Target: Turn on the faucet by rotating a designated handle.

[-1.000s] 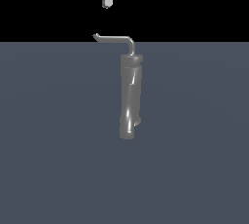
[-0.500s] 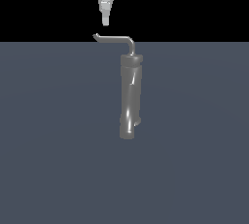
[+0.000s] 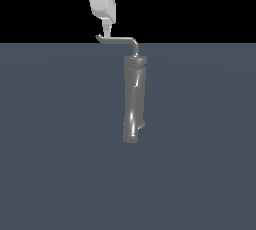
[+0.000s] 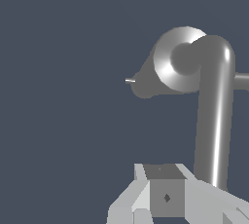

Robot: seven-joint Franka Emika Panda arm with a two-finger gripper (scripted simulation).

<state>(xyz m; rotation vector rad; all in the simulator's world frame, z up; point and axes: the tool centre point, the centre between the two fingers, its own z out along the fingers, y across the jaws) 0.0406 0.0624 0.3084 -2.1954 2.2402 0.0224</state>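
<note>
The faucet (image 3: 134, 99) is a thick, slightly bent grey tube standing on the dark surface, with a darker cap on top. The handle (image 3: 120, 39) is a thin L-bent rod that rises from the cap and runs toward the exterior view's left, ending in a small hooked tip. My gripper (image 3: 106, 30) hangs straight down, fingers together and empty, with its tips just above the rod beside the hooked tip. I cannot tell whether it touches. In the wrist view the gripper (image 4: 165, 191) sits beside the handle (image 4: 214, 121), and the faucet (image 4: 168, 69) is seen end-on.
A flat dark blue-grey surface (image 3: 55, 149) stretches all around the faucet. Above its far edge there is only black background.
My gripper has come down from the top of the exterior view to just above the handle's hooked end. The faucet and the handle have not moved.
</note>
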